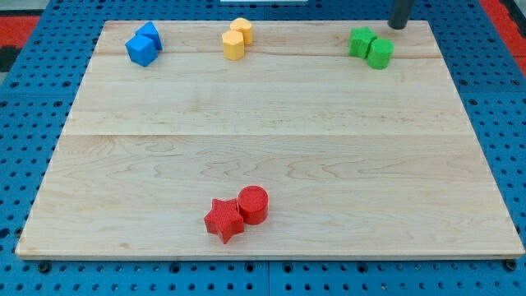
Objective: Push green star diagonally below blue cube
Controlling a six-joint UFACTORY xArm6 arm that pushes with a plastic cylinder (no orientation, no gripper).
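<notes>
Green star [360,42] just down-left of my tip [399,27], a bare rod with nothing to pinch; blue cube [140,50] far toward the view's left.

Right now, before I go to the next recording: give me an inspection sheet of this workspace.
Surface: wooden board, flat.
Job's things: green star touching green cylinder, top right; two blue blocks touching, top left.
Clutter: two yellow blocks, top middle; red star touching red cylinder, bottom middle.
Grippers: none; my tip sits just up-right of the green pair, apart.
Cables: nothing seen.
Surroundings: blue pegboard; red strips at the top corners.
</notes>
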